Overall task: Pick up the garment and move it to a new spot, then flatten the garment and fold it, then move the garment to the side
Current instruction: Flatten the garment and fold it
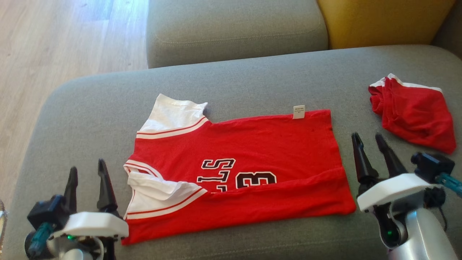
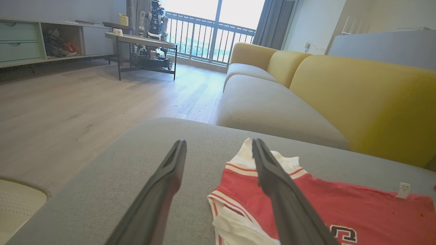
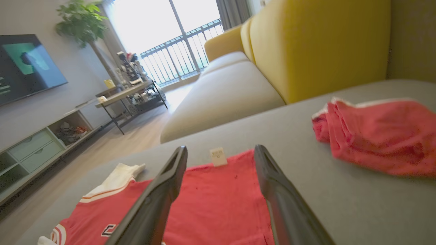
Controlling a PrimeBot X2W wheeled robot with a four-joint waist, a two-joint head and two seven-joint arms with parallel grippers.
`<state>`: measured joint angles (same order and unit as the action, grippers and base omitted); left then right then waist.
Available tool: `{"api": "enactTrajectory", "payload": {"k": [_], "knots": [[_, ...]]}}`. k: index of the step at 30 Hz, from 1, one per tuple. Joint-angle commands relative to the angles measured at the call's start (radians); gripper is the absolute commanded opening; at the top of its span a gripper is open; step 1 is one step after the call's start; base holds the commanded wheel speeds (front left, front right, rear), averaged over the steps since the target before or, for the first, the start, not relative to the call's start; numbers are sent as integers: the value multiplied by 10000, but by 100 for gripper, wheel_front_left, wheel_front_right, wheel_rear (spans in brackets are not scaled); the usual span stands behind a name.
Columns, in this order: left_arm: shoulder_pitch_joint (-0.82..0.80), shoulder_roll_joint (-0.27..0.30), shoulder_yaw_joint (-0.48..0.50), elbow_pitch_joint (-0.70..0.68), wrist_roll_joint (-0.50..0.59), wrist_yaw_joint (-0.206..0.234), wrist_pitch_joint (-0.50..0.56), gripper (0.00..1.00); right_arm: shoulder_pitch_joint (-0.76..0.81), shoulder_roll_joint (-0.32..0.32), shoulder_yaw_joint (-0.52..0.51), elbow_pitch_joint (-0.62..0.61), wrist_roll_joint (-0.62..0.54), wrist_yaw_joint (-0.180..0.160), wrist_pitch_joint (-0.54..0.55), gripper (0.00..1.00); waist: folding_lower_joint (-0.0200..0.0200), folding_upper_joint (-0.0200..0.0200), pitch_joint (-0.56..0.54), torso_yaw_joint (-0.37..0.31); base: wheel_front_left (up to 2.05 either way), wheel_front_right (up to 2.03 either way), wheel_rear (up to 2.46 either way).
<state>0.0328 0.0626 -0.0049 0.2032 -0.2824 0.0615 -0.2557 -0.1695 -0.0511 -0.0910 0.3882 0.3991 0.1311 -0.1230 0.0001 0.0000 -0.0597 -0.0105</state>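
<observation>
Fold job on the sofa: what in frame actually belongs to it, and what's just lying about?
Job: red jersey, partly folded on the grey seat cushion; left gripper and right gripper, both open, either side of it.
Lying about: bundled red garment at the right; yellow back cushion; white basket; side table; TV.

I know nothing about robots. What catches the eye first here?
A bright red jersey with white sleeves lies spread in the middle of the grey sofa seat, its near edge folded up over the black lettering. The left gripper and right gripper flank it, open and empty. A second red garment sits bunched at the seat's far right.
</observation>
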Motion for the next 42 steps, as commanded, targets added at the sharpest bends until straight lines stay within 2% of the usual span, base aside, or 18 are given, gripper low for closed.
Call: {"api": "enactTrajectory", "payload": {"k": [1, 7, 18, 22, 28, 29, 30, 32, 35, 38, 42], "knots": [[-591, 23, 395, -558, 144, -73, -60, 100, -196, 7, 381, -831, -397, -4, -200, 100, -1, 0, 46, -1, 0, 0, 0], [-615, -83, 219, -916, 234, -192, -60, 100, 363, 8, 816, -2311, -1228, -4, -570, 100, -1, 0, 260, -10, 0, 0, 0], [-1243, 11, -369, -16, 637, -259, -45, 100, 570, 8, 939, -2965, -1258, -4, -460, 100, -1, 0, 871, -279, 0, 0, 0], [-2346, 532, -564, 571, 922, -464, 589, 100, 324, 8, 1009, -3333, -1254, -4, -332, 100, -1, 0, 1449, -541, 0, 0, 0], [-4698, 1711, -921, 1507, 1411, -1121, 2208, 100, -269, 8, 1160, -3872, -1307, -4, -165, 100, -1, 0, 2529, -1104, 0, 0, 0], [-4698, 1711, -921, 1507, 1411, -1121, 2208, 100, -269, 8, 1160, -3872, -1307, -4, -165, 100, -1, 0, 2529, -1104, 0, 0, 0], [-5509, 2083, -991, 1995, 1425, -1355, 2849, 100, -507, 8, 1231, -4026, -1280, -4, -133, 100, -1, 0, 2908, -1329, 0, 0, 0], [-6279, 2400, -1034, 2519, 1431, -1490, 3457, 100, -731, 8, 1317, -4156, -1233, -4, -138, 100, -1, 0, 3248, -1532, 0, 0, 0], [-6931, 2612, -1030, 3167, 1289, -1606, 4078, 100, -901, 8, 1412, -4250, -1174, -4, -181, 100, -1, 0, 3523, -1728, 0, 0, 0], [-8117, 3128, -931, 4359, 970, -1764, 4767, 100, -1150, 8, 1623, -4328, -1023, -4, -308, 100, -1, 0, 3993, -2145, 0, 0, 0], [-8857, 3261, -909, 5147, 496, -1854, 5259, 100, -1252, 8, 1765, -4270, -1027, -4, -379, 100, -1, 0, 4226, -2385, 0, 0, 0]]}}
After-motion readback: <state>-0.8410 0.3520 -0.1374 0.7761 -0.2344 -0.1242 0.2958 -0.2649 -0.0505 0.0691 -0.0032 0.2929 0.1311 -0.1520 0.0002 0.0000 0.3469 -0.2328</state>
